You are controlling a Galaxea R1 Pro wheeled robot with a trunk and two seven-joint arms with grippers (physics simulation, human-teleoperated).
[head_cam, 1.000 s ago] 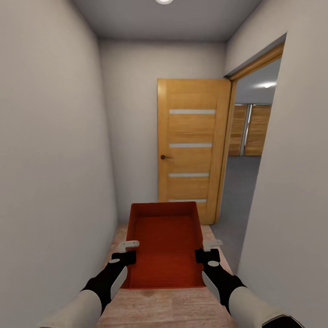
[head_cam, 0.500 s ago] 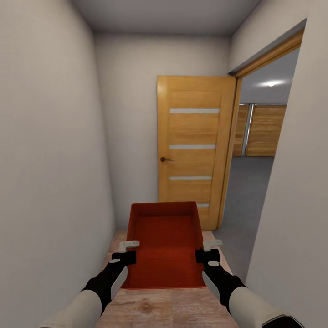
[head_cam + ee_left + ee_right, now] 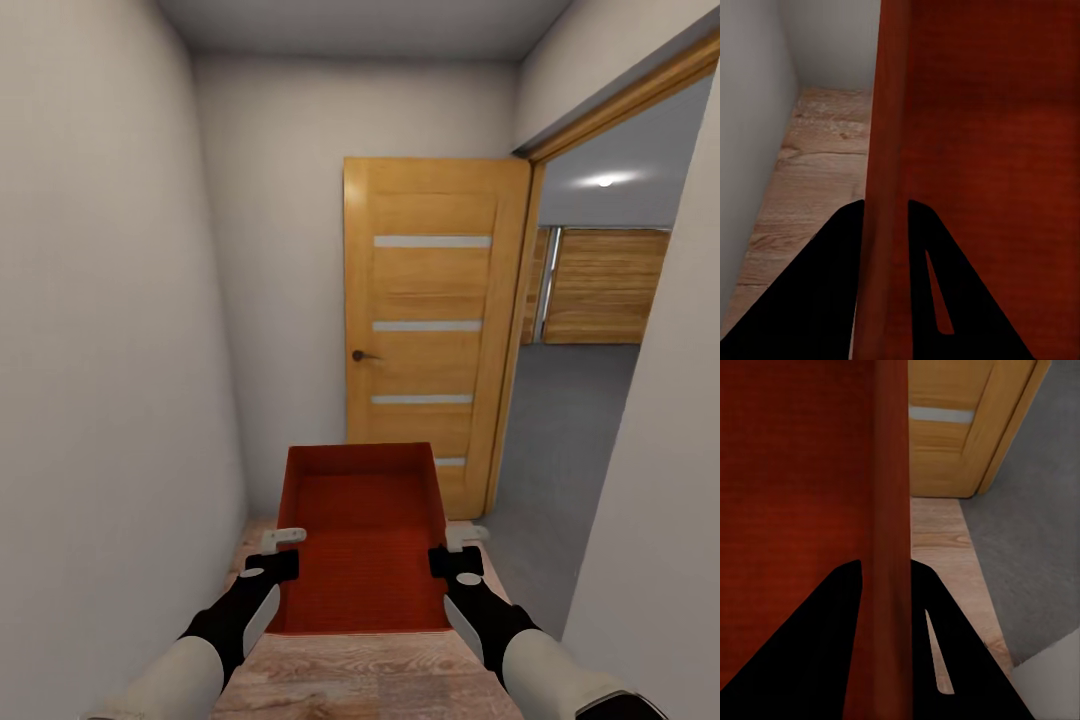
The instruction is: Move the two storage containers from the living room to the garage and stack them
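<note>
I carry an orange-red storage container (image 3: pixel 365 540) level in front of me, its ribbed inside facing up. My left gripper (image 3: pixel 283 552) is shut on its left wall (image 3: pixel 883 187). My right gripper (image 3: pixel 455 550) is shut on its right wall (image 3: pixel 891 510). Black fingers (image 3: pixel 825 285) straddle the thin wall in each wrist view. Through the doorway at right lies the garage with its dark grey concrete floor (image 3: pixel 565 450) and wooden panel doors (image 3: pixel 600 285). The second container is out of view.
I stand in a narrow hallway with pale walls close on both sides and light wood planks (image 3: pixel 360 670) underfoot. An open wooden door (image 3: pixel 430 320) stands ahead against the end wall. The doorway's right jamb wall (image 3: pixel 660 520) is near my right arm.
The camera has moved straight forward; the door and doorway loom larger and more of the garage shows. Both grippers keep their hold on the container.
</note>
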